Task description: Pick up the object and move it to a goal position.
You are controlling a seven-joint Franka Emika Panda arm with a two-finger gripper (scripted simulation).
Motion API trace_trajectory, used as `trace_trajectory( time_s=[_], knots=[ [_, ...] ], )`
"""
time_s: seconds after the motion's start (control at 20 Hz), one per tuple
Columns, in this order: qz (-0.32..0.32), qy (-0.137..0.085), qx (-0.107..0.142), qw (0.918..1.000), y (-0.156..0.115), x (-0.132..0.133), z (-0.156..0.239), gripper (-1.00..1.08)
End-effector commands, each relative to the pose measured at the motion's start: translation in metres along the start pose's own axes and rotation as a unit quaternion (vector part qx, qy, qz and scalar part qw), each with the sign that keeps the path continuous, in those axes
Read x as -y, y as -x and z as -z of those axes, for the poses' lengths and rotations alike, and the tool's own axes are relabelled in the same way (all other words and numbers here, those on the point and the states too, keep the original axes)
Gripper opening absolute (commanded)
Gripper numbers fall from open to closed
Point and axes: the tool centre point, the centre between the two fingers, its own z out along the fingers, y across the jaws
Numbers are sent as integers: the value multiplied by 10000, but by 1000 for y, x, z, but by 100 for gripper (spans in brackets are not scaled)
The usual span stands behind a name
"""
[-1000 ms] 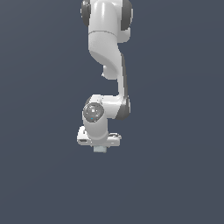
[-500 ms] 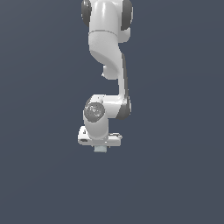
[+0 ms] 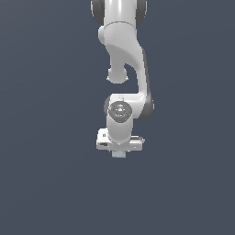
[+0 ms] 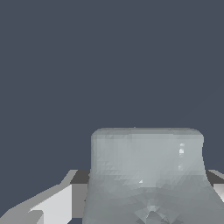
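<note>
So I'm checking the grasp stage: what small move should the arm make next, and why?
Probably close the pincer on the small pale grey-green boxy block, then lift. The wrist view shows the block filling the space between the white fingers, and the exterior view shows it just under the hand, so it seems centred, though contact cannot be confirmed.

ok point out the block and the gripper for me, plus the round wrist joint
block (image 4: 146,175), wrist view, on its broad pale grey-green face
gripper (image 3: 120,153), exterior view, under the white hand, where the block pokes out
round wrist joint (image 3: 120,110), exterior view, on the middle of its circular cap
</note>
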Motion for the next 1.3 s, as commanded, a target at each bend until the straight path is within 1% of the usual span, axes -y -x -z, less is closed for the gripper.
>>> trace_trajectory(
  time_s=[0.0,0.5,0.7,0.95,1.1,1.25],
  knots=[
    [8,-2,-4,10000,1,29,13,-100],
    [9,1,-4,10000,2,142,61,-100],
    [9,1,-4,10000,1,179,77,-100],
    [7,-2,-5,10000,-1,205,89,-100],
    [7,-2,-5,10000,-2,212,92,-100],
    [7,-2,-5,10000,-2,214,92,-100]
  ],
)
